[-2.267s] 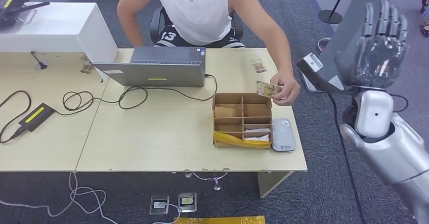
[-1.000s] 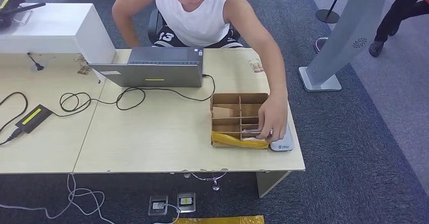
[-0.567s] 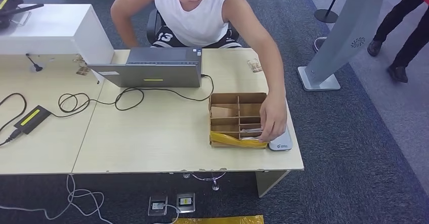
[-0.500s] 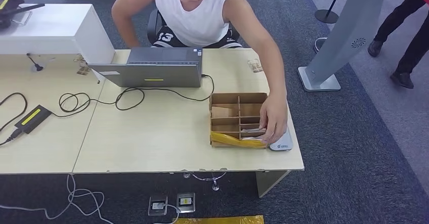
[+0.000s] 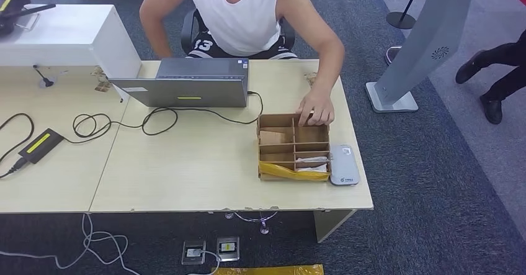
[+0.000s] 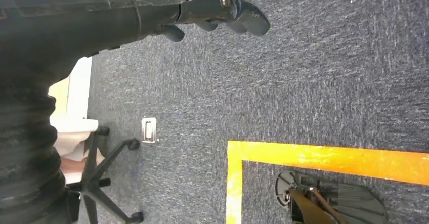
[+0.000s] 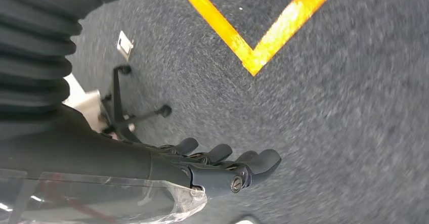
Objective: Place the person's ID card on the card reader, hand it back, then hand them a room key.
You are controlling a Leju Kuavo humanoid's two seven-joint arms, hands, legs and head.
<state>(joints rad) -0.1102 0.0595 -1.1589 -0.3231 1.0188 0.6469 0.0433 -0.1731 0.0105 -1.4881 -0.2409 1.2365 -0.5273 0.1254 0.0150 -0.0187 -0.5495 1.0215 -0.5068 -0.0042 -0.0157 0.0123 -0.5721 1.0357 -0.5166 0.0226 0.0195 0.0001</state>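
Observation:
The grey card reader (image 5: 344, 164) lies flat on the desk's right end, beside a cardboard divider box (image 5: 293, 146). Pale cards (image 5: 312, 164) lie in the box's front right compartment. A person seated behind the desk rests a hand (image 5: 316, 110) on the box's far rim; I cannot tell whether it holds a card. A small card (image 5: 308, 76) lies on the desk by their forearm. My left hand (image 6: 217, 11) hangs over the carpet with fingers stretched out and nothing in them. My right hand (image 7: 217, 166) hangs the same way, holding nothing.
An open laptop (image 5: 189, 82) with a looping cable (image 5: 155, 120) sits mid-desk, and a black device (image 5: 40, 143) at the left. A grey kiosk stand (image 5: 422, 45) and a passer-by's legs (image 5: 496, 70) are to the right. Yellow floor tape (image 6: 324, 158) marks the carpet.
The person's hand has drawn back from the box's front right corner by the reader to its far rim. My right hand, raised 2.3 s ago, has left the head view.

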